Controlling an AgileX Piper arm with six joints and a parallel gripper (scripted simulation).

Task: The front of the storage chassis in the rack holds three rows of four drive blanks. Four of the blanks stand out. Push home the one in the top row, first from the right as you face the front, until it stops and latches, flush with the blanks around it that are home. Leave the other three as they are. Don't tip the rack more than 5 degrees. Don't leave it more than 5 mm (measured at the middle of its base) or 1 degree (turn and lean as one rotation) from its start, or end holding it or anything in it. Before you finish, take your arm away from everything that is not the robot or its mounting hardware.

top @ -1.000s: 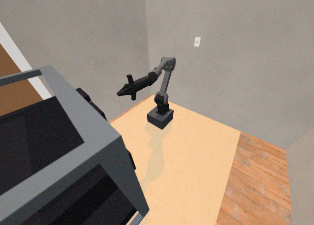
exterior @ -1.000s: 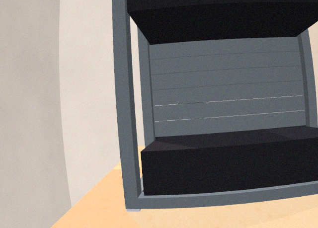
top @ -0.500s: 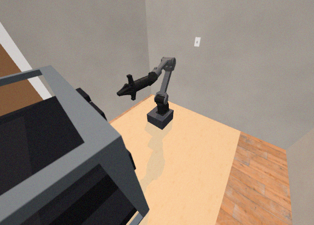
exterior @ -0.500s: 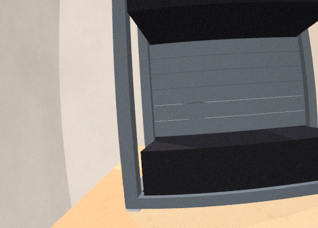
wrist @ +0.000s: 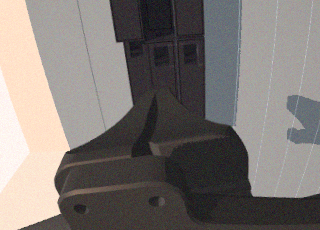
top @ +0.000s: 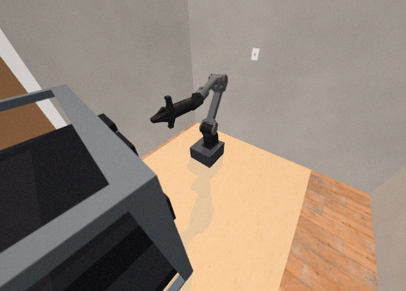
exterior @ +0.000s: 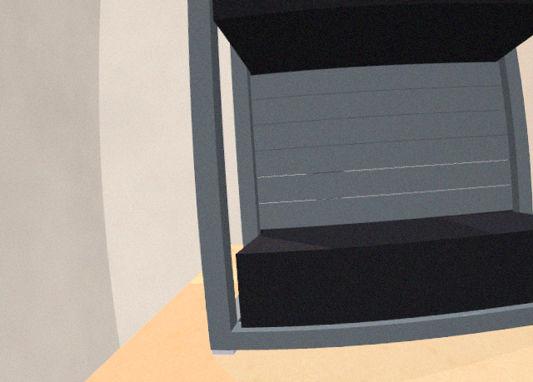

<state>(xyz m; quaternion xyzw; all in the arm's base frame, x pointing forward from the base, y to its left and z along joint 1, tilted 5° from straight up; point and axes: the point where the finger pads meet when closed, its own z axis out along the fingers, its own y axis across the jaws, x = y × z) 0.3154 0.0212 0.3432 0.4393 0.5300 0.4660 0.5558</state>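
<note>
The grey rack (top: 82, 183) fills the left foreground of the top view, with a dark chassis inside it. Dark blanks stand out from its far face near the top (top: 111, 124) and lower down (top: 170, 207); I cannot tell which slot each is in. My gripper (top: 153, 119) is shut and empty, held in the air well short of the rack's front and pointing at it. In the wrist view the shut fingertips (wrist: 155, 100) point at a narrow dark strip of the chassis front (wrist: 163, 44) with small square blank faces (wrist: 162, 53).
The arm's base (top: 207, 150) stands on the tan table near the wall corner. The exterior view shows the rack frame (exterior: 211, 176), a grey slatted panel (exterior: 378, 150) and dark units above (exterior: 366, 25) and below (exterior: 378, 279). Wooden floor lies to the right (top: 334, 235).
</note>
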